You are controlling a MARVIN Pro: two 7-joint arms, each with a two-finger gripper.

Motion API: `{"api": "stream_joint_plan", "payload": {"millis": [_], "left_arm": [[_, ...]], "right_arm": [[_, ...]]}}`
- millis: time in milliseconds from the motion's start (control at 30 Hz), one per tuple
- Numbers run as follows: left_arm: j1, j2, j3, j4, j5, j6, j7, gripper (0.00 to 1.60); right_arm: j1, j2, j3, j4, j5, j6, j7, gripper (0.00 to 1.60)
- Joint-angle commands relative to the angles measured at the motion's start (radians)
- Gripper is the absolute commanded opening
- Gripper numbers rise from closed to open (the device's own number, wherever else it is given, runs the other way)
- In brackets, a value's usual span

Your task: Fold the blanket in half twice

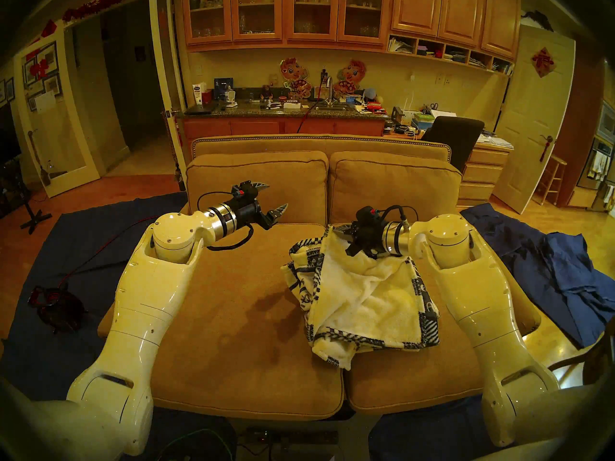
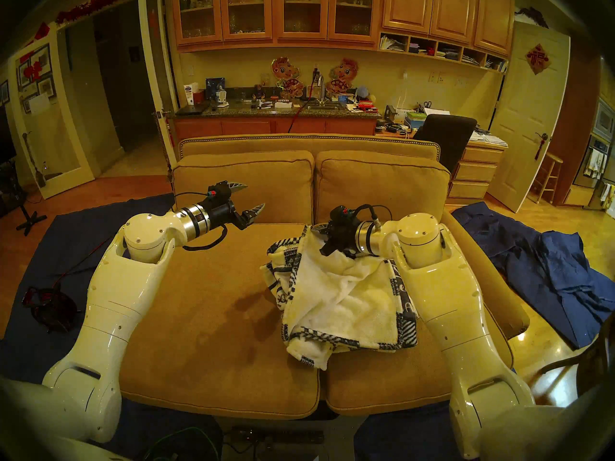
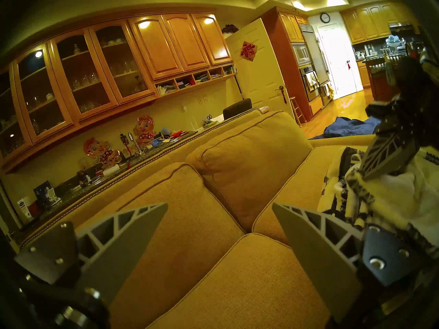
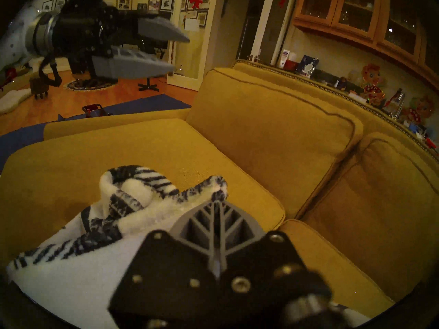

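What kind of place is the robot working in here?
Most likely a private home, a family room open to a kitchen. A tan sofa stands before a granite counter with a sink, under wooden cabinets holding glassware.

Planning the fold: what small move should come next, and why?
Probably carry the right end effector to the right: it is shut on the far edge of the blanket, which lies crumpled on the sofa. The left end effector hangs open, holding nothing.
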Motion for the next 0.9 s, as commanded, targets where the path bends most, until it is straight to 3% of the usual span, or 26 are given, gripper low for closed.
{"api": "stream_joint_plan", "payload": {"millis": [0, 367, 467, 867], "left_arm": [[-0.016, 0.002, -0.002, -0.009, 0.003, -0.003, 0.002, 1.6], [-0.015, 0.002, -0.003, -0.009, 0.002, -0.003, 0.002, 1.6], [-0.015, 0.002, -0.003, -0.009, 0.002, -0.003, 0.002, 1.6], [-0.014, 0.001, -0.004, -0.008, 0.001, -0.003, 0.001, 1.6]], "right_arm": [[-0.105, 0.103, 0.106, -0.11, 0.045, 0.006, 0.054, 0.0], [-0.256, 0.197, 0.264, -0.212, 0.095, 0.067, 0.188, 0.0], [-0.323, 0.215, 0.333, -0.235, 0.099, 0.079, 0.219, 0.0], [-0.481, 0.203, 0.546, -0.239, 0.079, 0.127, 0.33, 0.0]]}}
